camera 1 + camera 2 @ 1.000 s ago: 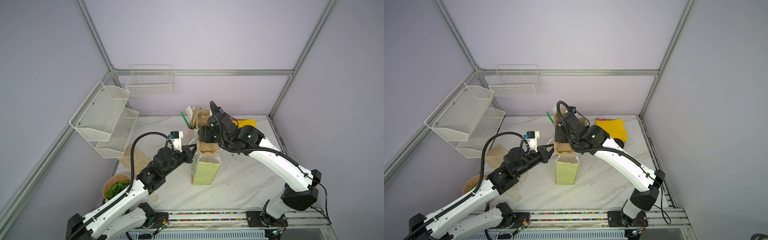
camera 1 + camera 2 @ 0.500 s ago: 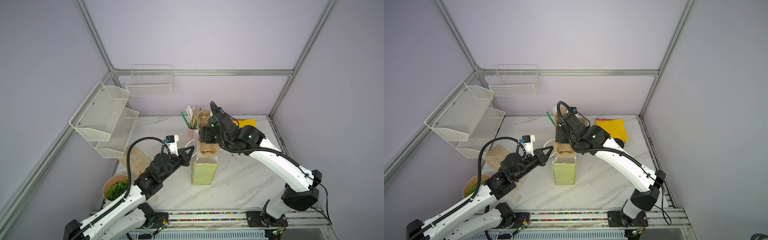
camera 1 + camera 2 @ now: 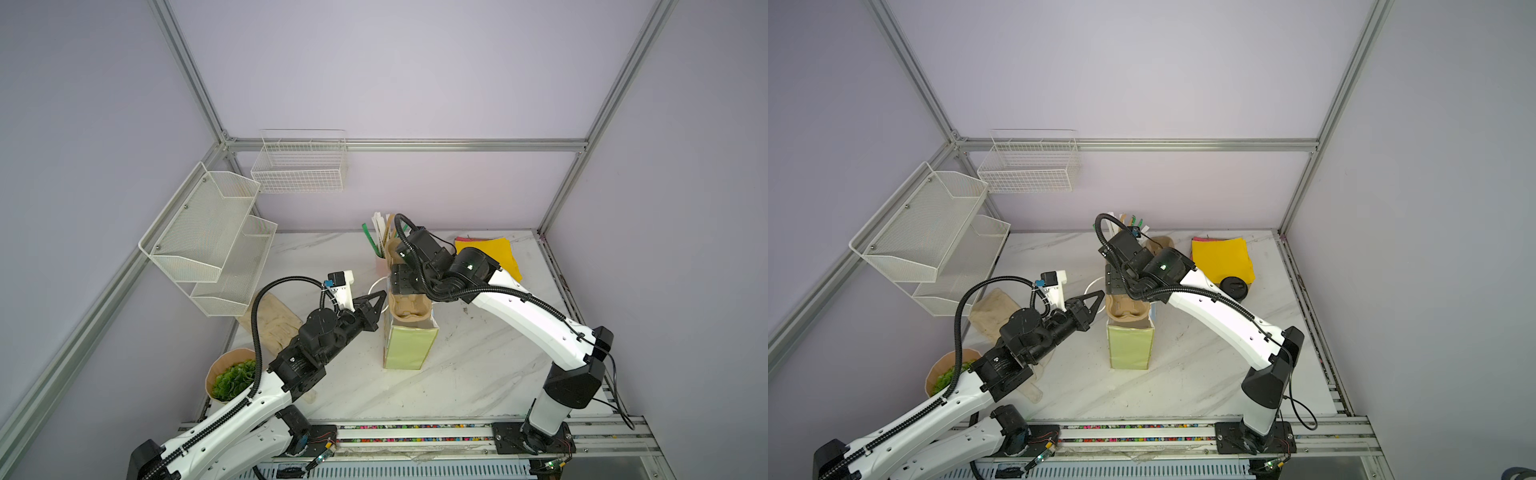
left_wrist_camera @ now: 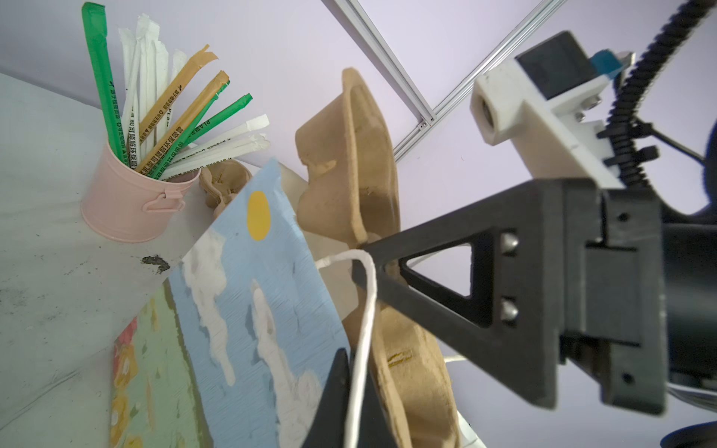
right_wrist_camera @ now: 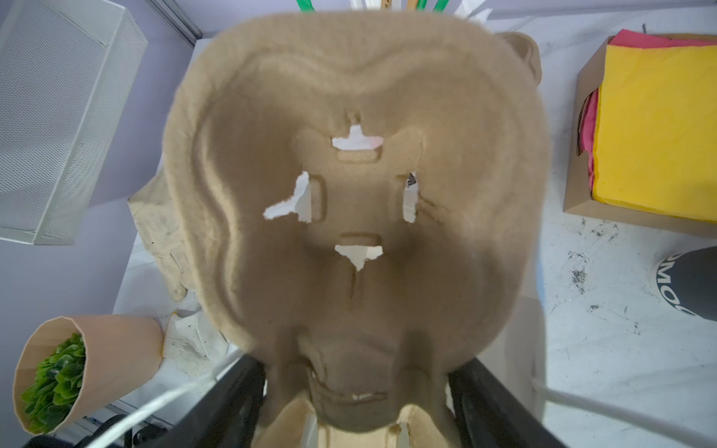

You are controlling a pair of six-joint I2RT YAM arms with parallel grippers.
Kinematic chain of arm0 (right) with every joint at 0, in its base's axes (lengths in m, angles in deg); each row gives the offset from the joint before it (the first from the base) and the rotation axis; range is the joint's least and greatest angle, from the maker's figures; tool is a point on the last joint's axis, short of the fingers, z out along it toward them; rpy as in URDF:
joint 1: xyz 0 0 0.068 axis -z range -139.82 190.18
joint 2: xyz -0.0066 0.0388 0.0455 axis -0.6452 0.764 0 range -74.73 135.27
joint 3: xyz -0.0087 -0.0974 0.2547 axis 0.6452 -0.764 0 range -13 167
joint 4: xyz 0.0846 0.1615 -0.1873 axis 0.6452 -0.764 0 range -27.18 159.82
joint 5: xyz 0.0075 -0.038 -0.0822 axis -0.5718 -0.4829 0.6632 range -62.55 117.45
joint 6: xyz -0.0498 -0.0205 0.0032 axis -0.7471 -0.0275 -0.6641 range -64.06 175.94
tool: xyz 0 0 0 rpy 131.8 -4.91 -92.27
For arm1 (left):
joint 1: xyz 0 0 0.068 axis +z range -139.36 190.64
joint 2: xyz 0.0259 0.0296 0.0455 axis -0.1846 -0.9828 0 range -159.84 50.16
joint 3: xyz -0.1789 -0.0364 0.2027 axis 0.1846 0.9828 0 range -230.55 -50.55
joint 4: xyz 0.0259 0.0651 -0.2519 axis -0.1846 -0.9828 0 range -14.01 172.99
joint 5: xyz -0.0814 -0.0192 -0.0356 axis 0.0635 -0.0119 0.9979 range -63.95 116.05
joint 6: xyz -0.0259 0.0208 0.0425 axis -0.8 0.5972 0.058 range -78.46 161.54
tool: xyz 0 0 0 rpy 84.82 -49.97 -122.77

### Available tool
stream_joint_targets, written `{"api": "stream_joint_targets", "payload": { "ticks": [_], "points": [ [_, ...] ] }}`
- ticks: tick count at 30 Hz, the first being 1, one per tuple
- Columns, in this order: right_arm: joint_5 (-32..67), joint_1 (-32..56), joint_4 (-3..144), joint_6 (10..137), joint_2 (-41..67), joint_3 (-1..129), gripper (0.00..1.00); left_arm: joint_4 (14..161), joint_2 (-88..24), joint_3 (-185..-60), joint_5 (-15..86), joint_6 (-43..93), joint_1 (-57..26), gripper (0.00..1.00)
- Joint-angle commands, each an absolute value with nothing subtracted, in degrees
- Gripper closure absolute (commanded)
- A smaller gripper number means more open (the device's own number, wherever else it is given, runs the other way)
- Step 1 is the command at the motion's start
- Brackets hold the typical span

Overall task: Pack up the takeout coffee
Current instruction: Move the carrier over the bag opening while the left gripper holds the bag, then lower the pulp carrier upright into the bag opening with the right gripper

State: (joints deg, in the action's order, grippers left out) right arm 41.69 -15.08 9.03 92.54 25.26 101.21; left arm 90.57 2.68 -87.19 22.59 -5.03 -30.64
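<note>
Pulp cup carrier (image 3: 409, 309) stands partly inside the mouth of the paper bag (image 3: 409, 347) in both top views, and the right gripper (image 3: 401, 282) grasps it just above the bag. The left gripper (image 3: 380, 296) is clenched at the bag's left rim. In a top view the lidded black cup (image 3: 1234, 288) stands right of the bag, well apart from it.

Left wrist view: the closed fingertips touch the bag's white cord handle (image 4: 362, 310); I cannot tell whether they pinch it.

Right wrist view: the jaws flank the carrier, and the cup (image 5: 694, 287) stands off beside the bag.
</note>
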Motion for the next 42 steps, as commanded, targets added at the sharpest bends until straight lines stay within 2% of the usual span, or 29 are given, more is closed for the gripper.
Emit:
{"api": "stream_joint_targets", "payload": {
  "ticks": [1,11,21,26,34,42],
  "points": [
    [41.7,-14.9,4.4,94.0,24.7,102.3,0.24,94.2,3.6,-83.8,21.8,-5.8,-30.6,1.0],
    [42.1,-14.2,1.9,95.7,24.4,102.7,0.25,95.0,4.7,-81.1,20.9,-6.9,-30.9,1.0],
    [40.5,-14.2,2.5,101.3,23.2,101.2,0.26,93.6,7.1,-80.3,15.2,-9.3,-32.5,1.0],
    [40.5,-14.2,0.4,104.1,24.9,104.5,0.26,92.7,5.9,-82.0,12.0,-9.5,-35.4,1.0],
    [42.5,-14.1,-2.4,107.3,25.0,108.3,0.26,89.8,3.2,-85.8,1.3,-9.5,-42.4,1.0],
    [40.7,-14.3,-5.7,108.4,26.5,108.6,0.25,91.4,1.7,-87.0,-0.3,-9.4,-43.5,1.0]
  ]
}}
